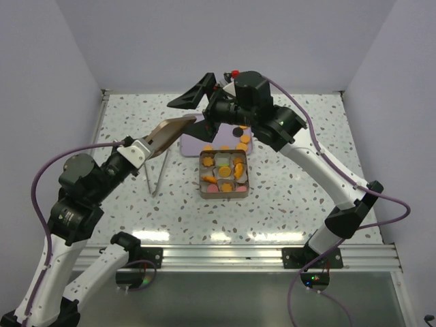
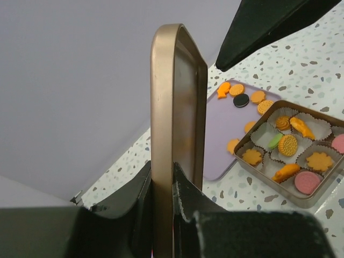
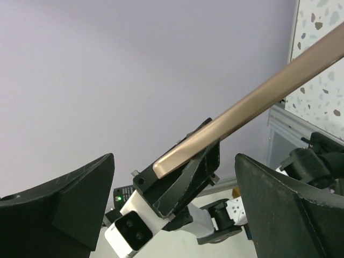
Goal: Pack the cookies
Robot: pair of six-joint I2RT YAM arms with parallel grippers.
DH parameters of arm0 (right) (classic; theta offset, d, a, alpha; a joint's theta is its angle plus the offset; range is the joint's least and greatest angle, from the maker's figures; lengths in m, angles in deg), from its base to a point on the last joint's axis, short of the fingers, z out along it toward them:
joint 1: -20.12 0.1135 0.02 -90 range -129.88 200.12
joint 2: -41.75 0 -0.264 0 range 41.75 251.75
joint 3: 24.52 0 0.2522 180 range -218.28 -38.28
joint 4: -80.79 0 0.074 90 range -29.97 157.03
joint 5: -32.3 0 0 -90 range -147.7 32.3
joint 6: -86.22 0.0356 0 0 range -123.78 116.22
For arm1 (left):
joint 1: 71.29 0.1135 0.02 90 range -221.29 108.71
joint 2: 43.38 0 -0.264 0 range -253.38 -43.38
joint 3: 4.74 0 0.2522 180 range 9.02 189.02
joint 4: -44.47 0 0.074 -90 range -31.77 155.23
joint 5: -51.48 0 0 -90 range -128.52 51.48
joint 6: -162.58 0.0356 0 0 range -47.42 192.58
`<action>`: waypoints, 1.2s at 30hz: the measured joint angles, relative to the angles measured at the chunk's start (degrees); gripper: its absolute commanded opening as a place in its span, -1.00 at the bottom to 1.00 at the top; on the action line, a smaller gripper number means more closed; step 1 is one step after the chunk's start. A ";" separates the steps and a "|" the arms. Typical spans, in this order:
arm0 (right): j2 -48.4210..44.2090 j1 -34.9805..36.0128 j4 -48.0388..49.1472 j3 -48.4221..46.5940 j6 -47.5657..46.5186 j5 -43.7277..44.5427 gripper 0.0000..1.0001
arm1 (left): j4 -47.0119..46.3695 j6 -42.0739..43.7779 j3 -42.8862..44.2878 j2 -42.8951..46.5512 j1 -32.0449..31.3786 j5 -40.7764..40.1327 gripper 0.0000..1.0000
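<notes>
The square metal tin (image 1: pixel 203 178) sits mid-table with white paper cups holding several cookies (image 1: pixel 228 171), mostly orange, some pink, one green (image 2: pixel 275 141). More orange cookies (image 2: pixel 236 89) and a black one (image 2: pixel 241 100) lie on a purple mat (image 2: pixel 223 129) behind it. My left gripper (image 1: pixel 161 140) is shut on the gold tin lid (image 2: pixel 174 97) and holds it on edge, above the table left of the tin. My right gripper (image 1: pixel 191 112) is open and empty, its fingers (image 2: pixel 269 21) straddling the lid's far end; the lid also shows in the right wrist view (image 3: pixel 258 97).
White walls close in the table on three sides. A metal rail (image 1: pixel 225 257) runs along the near edge. A pair of metal tongs lies on the speckled tabletop (image 1: pixel 129 204) left of the tin.
</notes>
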 measured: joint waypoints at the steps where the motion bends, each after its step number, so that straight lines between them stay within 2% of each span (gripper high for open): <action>1: 0.00 0.00 0.46 0.00 0.24 0.02 0.89 | 0.13 0.07 0.15 0.09 0.00 0.24 -1.00; 7: 0.02 -0.04 1.86 1.16 0.79 -0.11 0.69 | 0.31 0.44 1.68 0.33 0.00 1.55 -1.00; 12: 0.81 -0.04 2.34 3.80 1.25 -0.57 0.30 | 0.83 0.96 4.09 0.33 0.00 2.32 -1.00; 15: 1.92 -0.31 3.58 3.74 1.73 -1.38 0.01 | 1.73 1.03 4.61 0.17 0.00 3.02 -1.00; 16: 2.23 -0.39 3.87 3.67 1.92 -1.44 -0.19 | 2.14 1.05 4.79 0.02 0.00 3.39 -1.00; 18: 3.02 -0.57 3.98 2.95 2.80 -1.51 -0.44 | 3.04 1.27 5.01 -0.22 0.00 4.13 -1.00; 19: 3.39 -0.68 4.28 2.60 3.54 -1.60 -0.65 | 3.63 1.53 5.14 -0.39 0.00 4.66 -1.00; 21: 3.72 -0.83 5.29 2.21 5.84 -1.68 -0.83 | 5.14 2.86 5.27 -0.72 -0.09 5.92 -1.00; 22: 3.72 -0.94 5.27 2.19 7.06 -1.66 -1.00 | 5.31 3.58 5.27 -0.94 -0.13 6.32 -1.00; 28: 3.72 -1.31 5.55 2.69 11.56 -3.06 -1.00 | 6.23 6.82 5.68 -1.20 -0.13 7.15 -0.47; 29: 3.72 -1.33 5.57 2.89 11.52 -3.30 -1.00 | 6.54 6.75 5.86 -1.25 -0.04 7.23 -0.28; 31: 3.67 -1.36 6.27 3.19 10.60 -3.98 -1.00 | 7.58 5.75 6.36 -1.53 0.09 7.69 -0.04; 33: 3.67 -1.49 6.95 3.56 8.33 -4.11 -1.00 | 7.82 4.57 6.78 -1.88 0.04 9.60 0.07; 36: 3.61 -2.34 6.91 5.16 5.86 -4.59 -1.00 | 7.96 2.49 7.52 -2.05 -0.02 11.78 0.11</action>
